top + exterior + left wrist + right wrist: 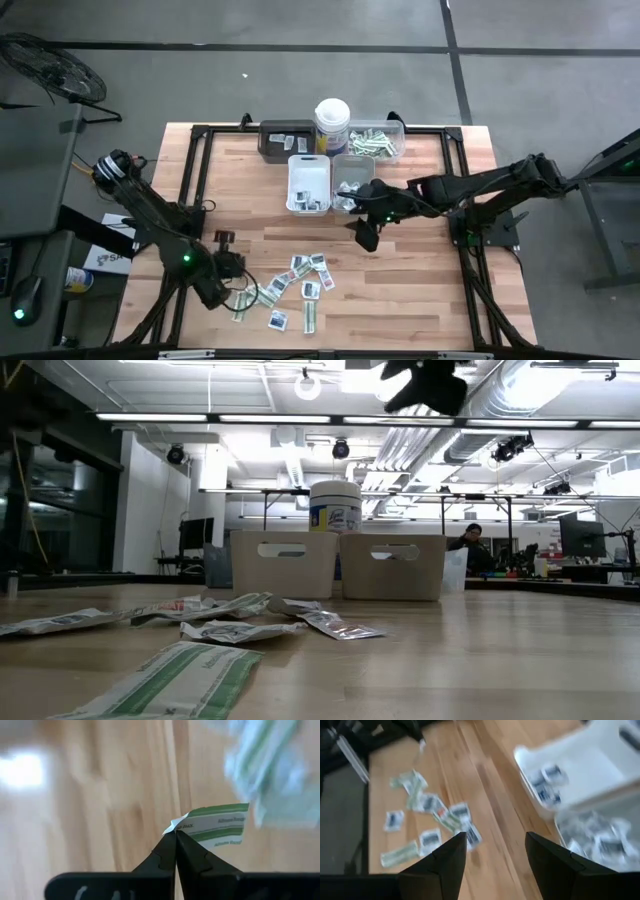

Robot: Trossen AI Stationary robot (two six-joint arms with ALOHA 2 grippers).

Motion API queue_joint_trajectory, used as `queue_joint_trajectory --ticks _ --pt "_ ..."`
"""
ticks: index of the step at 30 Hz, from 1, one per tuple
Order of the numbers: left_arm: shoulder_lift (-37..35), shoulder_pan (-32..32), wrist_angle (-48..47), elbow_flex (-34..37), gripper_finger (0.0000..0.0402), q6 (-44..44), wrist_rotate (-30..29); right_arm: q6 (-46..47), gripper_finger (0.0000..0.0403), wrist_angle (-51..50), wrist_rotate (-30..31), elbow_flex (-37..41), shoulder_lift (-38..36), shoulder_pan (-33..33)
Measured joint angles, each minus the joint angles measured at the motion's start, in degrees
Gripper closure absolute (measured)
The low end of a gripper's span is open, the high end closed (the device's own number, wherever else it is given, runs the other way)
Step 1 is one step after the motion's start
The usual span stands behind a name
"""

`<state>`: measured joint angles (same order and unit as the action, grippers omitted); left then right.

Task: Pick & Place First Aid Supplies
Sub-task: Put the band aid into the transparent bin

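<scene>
Left tool point(176, 834) pinches green strip point(217, 826) by its corner (tips shut).

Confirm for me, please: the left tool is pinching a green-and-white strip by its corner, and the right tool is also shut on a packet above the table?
Not quite. The right tool is open and holds nothing, as the right wrist view shows; it hovers by the trays. The left tool is indeed shut on the corner of a green-and-white strip.

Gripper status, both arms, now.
Left gripper: shut on a green-and-white strip, pinched at its corner.
Right gripper: open, empty, near the trays.
</scene>
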<state>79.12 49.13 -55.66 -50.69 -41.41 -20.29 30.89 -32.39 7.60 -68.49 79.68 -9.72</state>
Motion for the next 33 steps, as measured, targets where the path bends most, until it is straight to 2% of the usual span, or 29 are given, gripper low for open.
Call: queue_joint_trajectory --ticks 4,8,12,15,19,25,28,33 --pt "-0.9 -2.0 -2.1 -5.5 0.0401 -4.4 -12.1 -2.4 0.0205 6.8 3.2 0.0 0.1 -1.3" --pt "-1.2 -5.2 -2.0 -12.5 0.0401 -4.7 -27.3 -5.2 0.0205 12.1 8.2 0.0 0.2 -3.2" --pt "-1.2 -9.6 1.6 -18.0 0.0401 1.9 -37.2 -8.2 0.0205 16.0 13.6 0.0 0.2 -5.0" --pt "-1.2 -13.0 7.0 -20.3 0.0401 9.4 -41.5 -10.8 0.0206 19.4 15.8 0.0 0.3 -6.0" --pt "-1.2 -17.4 18.9 -21.7 0.0401 21.3 -43.4 -14.6 0.0206 24.1 16.1 0.0 0.6 -6.2" --pt "-1.2 -23.2 36.0 -21.7 0.0401 38.8 -41.0 -16.6 0.0206 27.5 17.1 0.0 1.1 -5.9" --pt "-1.2 -25.2 39.8 -21.7 0.0401 43.5 -38.6 -16.6 0.0205 27.7 16.0 0.0 1.1 -5.3" --pt "-1.2 -27.3 42.7 -21.7 0.0401 45.9 -35.5 -16.5 0.0205 30.1 15.6 0.0 1.2 -4.5"
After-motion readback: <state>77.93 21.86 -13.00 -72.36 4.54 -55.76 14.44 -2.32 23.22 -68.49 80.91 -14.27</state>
